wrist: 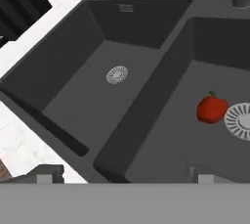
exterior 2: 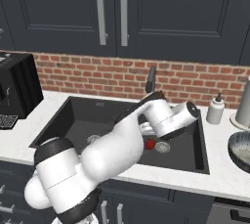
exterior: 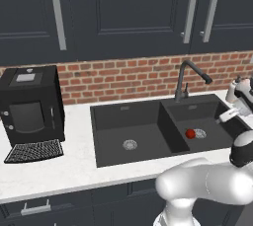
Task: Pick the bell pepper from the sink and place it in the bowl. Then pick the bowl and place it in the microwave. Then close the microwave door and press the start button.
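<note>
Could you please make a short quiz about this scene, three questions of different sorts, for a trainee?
1. True or false: the pepper lies in the right basin of the sink, beside its drain.
2. Multiple choice: the gripper is A) shut on the pepper, B) open above the sink, C) pressing the faucet.
3. Short answer: which appliance stands on the counter left of the sink?

Key:
1. True.
2. B; its fingertips stand wide apart and hold nothing.
3. The black coffee machine.
</note>
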Controlling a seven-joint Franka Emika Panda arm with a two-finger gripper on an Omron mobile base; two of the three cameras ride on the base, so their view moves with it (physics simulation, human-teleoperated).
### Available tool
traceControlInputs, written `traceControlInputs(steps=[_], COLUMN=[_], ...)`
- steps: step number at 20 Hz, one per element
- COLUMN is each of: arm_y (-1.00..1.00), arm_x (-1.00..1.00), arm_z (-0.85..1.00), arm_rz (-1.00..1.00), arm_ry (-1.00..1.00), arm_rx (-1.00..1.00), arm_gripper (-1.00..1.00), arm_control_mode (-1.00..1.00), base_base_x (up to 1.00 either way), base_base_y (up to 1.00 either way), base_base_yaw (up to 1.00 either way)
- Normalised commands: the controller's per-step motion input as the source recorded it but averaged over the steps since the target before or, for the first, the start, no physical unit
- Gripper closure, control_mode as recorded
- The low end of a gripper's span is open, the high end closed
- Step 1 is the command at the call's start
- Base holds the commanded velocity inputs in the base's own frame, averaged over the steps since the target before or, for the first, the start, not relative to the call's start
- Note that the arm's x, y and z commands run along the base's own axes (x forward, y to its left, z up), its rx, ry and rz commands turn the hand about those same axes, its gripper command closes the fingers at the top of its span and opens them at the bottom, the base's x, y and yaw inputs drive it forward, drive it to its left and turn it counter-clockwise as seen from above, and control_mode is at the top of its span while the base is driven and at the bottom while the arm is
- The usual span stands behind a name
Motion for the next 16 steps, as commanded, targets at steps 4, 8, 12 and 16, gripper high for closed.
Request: traceControlInputs(steps=[4, 8, 12, 16], arm_y=[0.00, -0.02, 0.06, 0.00], arm_x=[0.18, 0.07, 0.37, 0.01], arm_z=[-0.41, -0.54, -0.53, -0.29], arm_rz=[0.42, 0.52, 0.42, 0.24], arm_ry=[0.01, 0.07, -0.01, -0.19], arm_rx=[0.02, 0.08, 0.00, 0.00], arm_gripper=[-1.00, -1.00, -1.00, -1.00], arm_control_mode=[-1.00, -1.00, -1.00, -1.00], base_base_x=[0.00, 0.00, 0.00, 0.00], base_base_y=[0.00, 0.00, 0.00, 0.00], base_base_yaw=[0.00, 0.00, 0.00, 0.00])
